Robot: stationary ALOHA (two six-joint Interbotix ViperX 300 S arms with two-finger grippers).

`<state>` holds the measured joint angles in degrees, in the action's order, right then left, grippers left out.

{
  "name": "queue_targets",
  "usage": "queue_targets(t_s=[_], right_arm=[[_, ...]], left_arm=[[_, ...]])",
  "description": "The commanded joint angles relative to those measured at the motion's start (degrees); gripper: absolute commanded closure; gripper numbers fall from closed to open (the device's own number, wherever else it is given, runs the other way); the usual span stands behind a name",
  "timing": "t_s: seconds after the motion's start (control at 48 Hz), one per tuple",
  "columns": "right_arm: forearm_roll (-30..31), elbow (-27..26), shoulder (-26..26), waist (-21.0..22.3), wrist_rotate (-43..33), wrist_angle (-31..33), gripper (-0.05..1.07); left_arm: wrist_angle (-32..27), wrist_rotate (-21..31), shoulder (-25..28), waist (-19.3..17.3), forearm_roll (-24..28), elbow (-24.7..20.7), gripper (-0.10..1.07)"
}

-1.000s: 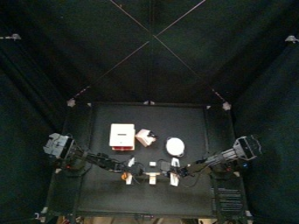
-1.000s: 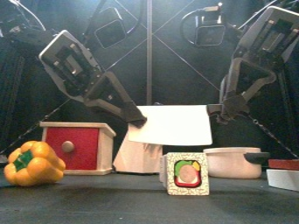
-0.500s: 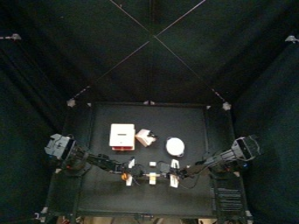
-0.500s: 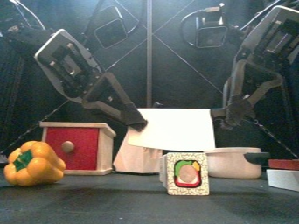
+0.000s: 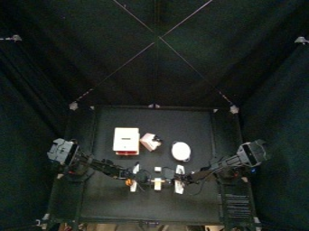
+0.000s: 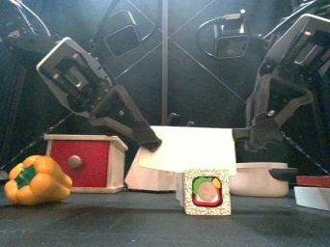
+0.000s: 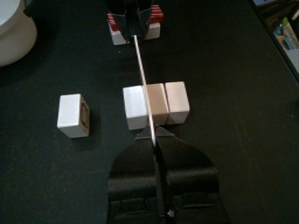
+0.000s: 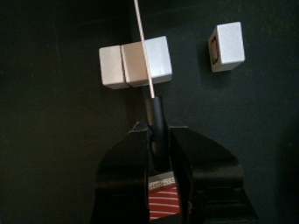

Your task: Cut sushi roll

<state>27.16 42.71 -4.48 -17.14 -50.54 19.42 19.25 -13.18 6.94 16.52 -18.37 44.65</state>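
The sushi roll [image 7: 156, 105] lies on the black table as three white segments side by side. A cut piece [image 7: 73, 115] stands apart from it; in the front view the roll's near end shows a green rim and a pink and yellow filling. A white-bladed knife [image 6: 191, 147] hangs flat-on over the roll. Seen edge-on, the knife [image 7: 143, 83] crosses a seam between segments. My left gripper [image 7: 156, 138] is shut on one end of the blade. My right gripper [image 8: 153, 129] is shut on the black knife handle [image 8: 152, 112], with the roll [image 8: 136, 63] just beyond it.
A yellow bell pepper [image 6: 35, 180] stands at the front left and a red drawer box [image 6: 87, 161] at the back left. A white bowl [image 6: 258, 178] and a white and red block [image 6: 314, 193] are at the right. From above, the box [image 5: 126, 139] and bowl [image 5: 182, 150] lie behind the roll.
The knife blade has come down a little toward the roll. Both arms have sunk with it, and the right arm has shifted slightly to the right.
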Motion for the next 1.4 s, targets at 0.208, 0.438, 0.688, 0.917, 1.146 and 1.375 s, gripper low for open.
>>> queue_targets(t_s=[0.208,0.438,0.688,0.917,1.146,1.375], right_arm=[[-0.88,-0.26,1.49,0.53,-0.26,0.35,0.68],[-1.67,-0.7,3.78,0.53,-0.18,0.44,0.68],[-1.67,-0.88,5.45,0.62,-0.18,0.44,0.68],[-1.58,-0.79,5.45,0.97,-0.18,0.44,0.68],[-1.14,-0.7,5.36,2.72,0.26,0.35,0.68],[-0.88,-0.7,4.75,4.31,0.7,0.7,0.68]], left_arm=[[-0.18,-0.18,1.67,1.23,0.18,-0.44,0.8],[-0.79,-0.26,4.57,0.88,-0.44,-0.35,0.8],[-0.79,-0.18,5.19,0.79,-0.53,-0.18,0.8],[-0.79,-0.26,5.27,0.0,-0.53,0.18,0.8],[-0.88,-0.44,4.83,-1.85,-0.44,0.62,0.8],[-0.88,-0.62,4.57,-2.81,-0.18,0.7,0.8]])
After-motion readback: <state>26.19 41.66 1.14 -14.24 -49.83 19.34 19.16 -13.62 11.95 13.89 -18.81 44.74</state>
